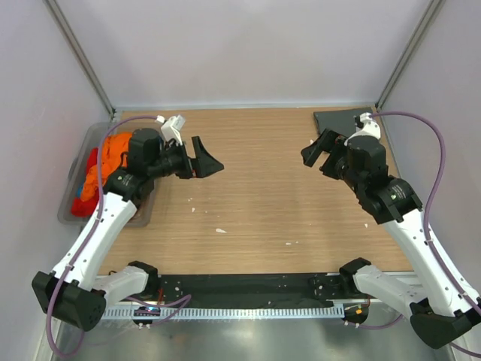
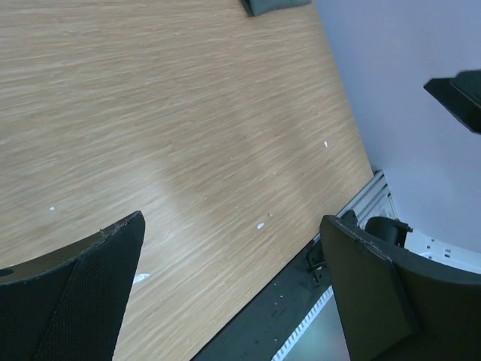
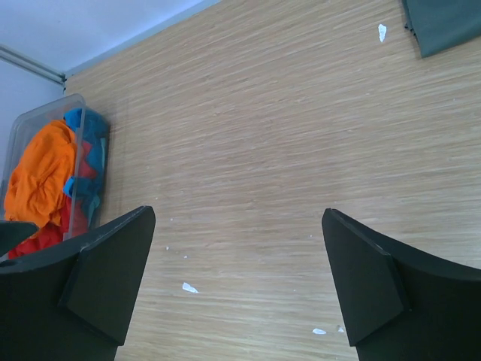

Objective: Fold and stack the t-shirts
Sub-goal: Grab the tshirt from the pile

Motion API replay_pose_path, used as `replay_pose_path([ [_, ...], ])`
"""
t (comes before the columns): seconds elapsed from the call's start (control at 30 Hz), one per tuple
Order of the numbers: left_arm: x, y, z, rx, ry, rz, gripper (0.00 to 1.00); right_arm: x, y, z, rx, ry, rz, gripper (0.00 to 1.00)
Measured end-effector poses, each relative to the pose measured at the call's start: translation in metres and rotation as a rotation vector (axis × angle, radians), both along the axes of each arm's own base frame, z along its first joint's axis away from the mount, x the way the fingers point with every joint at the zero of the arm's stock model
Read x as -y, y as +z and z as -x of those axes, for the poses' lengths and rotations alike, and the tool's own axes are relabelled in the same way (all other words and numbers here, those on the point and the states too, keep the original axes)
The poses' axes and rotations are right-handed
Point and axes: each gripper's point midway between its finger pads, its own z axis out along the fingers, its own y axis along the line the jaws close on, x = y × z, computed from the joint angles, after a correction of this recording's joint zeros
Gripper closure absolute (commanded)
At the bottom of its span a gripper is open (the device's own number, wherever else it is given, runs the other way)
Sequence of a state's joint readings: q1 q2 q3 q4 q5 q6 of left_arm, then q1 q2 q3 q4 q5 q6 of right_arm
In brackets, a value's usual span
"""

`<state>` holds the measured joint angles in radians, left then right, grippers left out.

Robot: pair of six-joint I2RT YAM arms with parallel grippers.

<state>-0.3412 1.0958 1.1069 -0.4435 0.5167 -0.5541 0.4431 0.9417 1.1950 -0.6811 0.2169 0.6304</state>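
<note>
Although both arms reach out over the counter [image 1: 255, 218], neither carries any cloth: the left tool [image 1: 205, 159] and the right tool [image 1: 319, 153] hover above the wood with their jaws spread wide and nothing between them. Farther back on the left, the clear tub [image 1: 66, 204] holds a crumpled heap, with the orange t-shirt [image 1: 113, 150] on top, the red t-shirt [image 1: 81, 201] under it and the blue t-shirt [image 3: 84, 128] showing beside them. At the far right corner lies the dark grey t-shirt [image 1: 342, 119], flat and straight-edged, apparently folded. I judge that one shirt is done and begins the stack, while three wait to be lifted out, folded and piled on it.
</note>
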Motion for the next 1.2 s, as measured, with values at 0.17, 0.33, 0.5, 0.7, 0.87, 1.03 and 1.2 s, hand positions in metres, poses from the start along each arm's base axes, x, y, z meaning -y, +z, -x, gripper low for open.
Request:
replay_pose_path([
  [0.17, -0.03, -0.004, -0.019, -0.029, 0.216, -0.094, 0.0, 0.0, 0.003, 0.01, 0.025, 0.022, -0.023, 0.0],
  [0.33, -0.111, 0.007, -0.062, -0.047, 0.618, -0.206, 0.0, -0.007, -0.006, 0.015, 0.017, 0.059, -0.048, 0.0],
  [0.5, -0.219, -0.021, -0.092, -0.182, 1.016, -0.288, 0.0, -0.019, -0.024, 0.018, -0.024, 0.111, -0.082, 0.0],
  [0.7, -0.3, -0.09, -0.091, -0.404, 1.27, -0.378, 0.06, -0.034, -0.031, 0.024, -0.053, 0.178, -0.137, 0.0],
  [0.87, -0.321, -0.157, -0.101, -0.591, 1.275, -0.434, 0.41, -0.04, -0.029, 0.03, -0.048, 0.217, -0.156, 0.0],
  [1.03, -0.321, -0.204, -0.111, -0.756, 1.177, -0.454, 1.0, -0.039, -0.026, 0.034, -0.036, 0.231, -0.148, 0.0],
  [1.2, -0.316, -0.156, -0.137, -0.663, 1.126, -0.436, 0.9, -0.033, -0.015, 0.041, 0.004, 0.231, -0.14, 0.0],
])
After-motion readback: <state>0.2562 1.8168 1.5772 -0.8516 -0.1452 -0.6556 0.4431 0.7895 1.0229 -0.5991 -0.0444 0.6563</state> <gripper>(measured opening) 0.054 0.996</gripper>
